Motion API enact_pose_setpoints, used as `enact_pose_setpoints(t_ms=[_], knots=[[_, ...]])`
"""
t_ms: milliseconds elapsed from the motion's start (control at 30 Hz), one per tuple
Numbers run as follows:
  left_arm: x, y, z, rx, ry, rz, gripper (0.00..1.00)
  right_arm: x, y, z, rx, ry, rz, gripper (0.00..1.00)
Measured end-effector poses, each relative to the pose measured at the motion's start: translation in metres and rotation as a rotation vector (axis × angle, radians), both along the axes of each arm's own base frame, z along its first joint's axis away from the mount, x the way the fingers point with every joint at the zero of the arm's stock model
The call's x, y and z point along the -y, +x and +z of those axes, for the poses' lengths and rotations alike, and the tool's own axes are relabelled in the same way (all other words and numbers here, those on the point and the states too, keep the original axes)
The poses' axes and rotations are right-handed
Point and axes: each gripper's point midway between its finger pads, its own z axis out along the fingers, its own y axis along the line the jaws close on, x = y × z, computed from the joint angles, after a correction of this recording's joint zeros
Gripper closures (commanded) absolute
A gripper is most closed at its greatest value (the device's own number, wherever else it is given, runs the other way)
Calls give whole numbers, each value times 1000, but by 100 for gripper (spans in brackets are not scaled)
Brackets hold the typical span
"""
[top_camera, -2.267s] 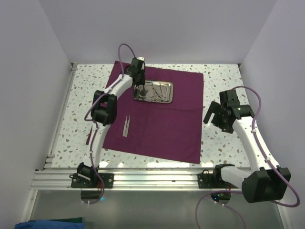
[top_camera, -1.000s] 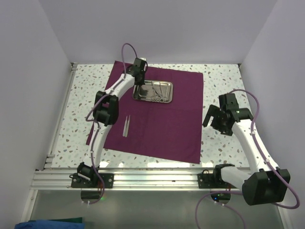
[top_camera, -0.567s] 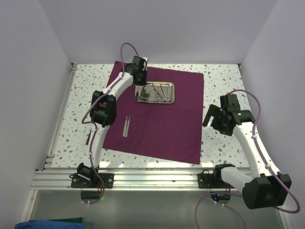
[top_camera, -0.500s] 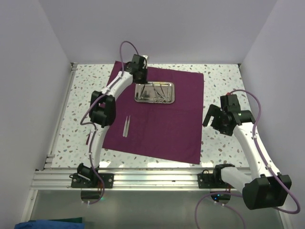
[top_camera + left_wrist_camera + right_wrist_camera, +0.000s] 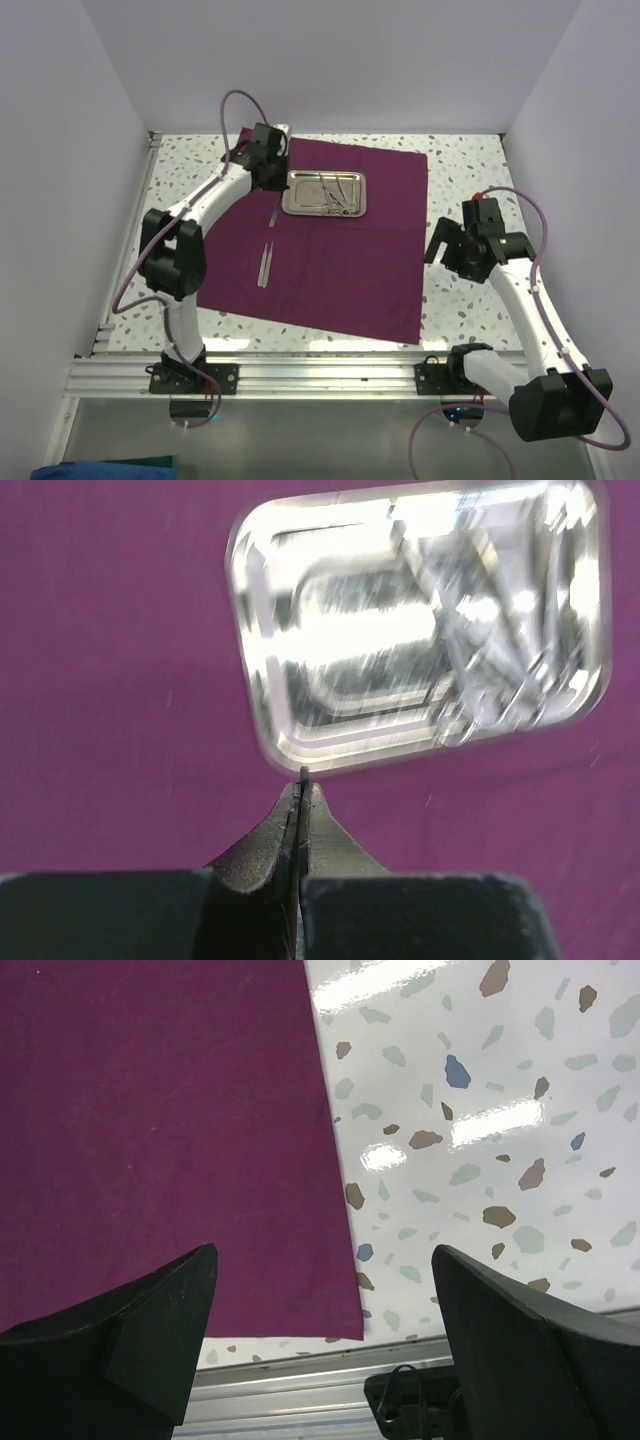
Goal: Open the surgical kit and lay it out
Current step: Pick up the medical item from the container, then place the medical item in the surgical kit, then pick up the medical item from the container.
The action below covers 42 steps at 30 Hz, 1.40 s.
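Left gripper (image 5: 302, 786) has swung left of steel tray (image 5: 296, 196) — clamped on thin instrument (image 5: 275, 212), seemingly light, slick, best pinched mid-length; right gripper (image 5: 322, 1260) gapes.

Left arm (image 5: 213, 196) reaches toward the table's far-left corner, elbow kicked out toward the left edge, wrist pitched down. Left gripper (image 5: 302, 788): fingers (image 5: 325, 825) pressed together, no visible gap. Right arm (image 5: 530, 300) arches up along the right edge, wrist angled down and inward. Right gripper (image 5: 322, 1255): fingers (image 5: 170, 1300) spread wide, clear of the table.
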Motion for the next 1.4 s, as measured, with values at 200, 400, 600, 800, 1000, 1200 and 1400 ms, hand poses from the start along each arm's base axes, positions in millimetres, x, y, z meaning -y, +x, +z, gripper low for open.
enact_pose_setpoints(t_ms=[200,400,600,800,1000,1200,1400], knots=[[-39,-89,-42,-136,65,22,100,-6,0,-1,9,9,22,7],[-57,-140,-79,-243,94,45,99,-9,3,-3,13,21,31,7],[-63,-146,-88,-256,112,70,28,-11,10,-4,20,26,37,7],[-57,-122,-63,-182,93,88,1,-21,31,8,52,59,62,7],[-37,-74,-11,-41,22,98,2,-60,82,53,197,99,165,7],[-35,-75,-10,-52,-8,130,0,-125,154,71,237,112,299,8],[-37,-99,-2,-55,-11,131,1,-166,221,48,213,113,359,9]])
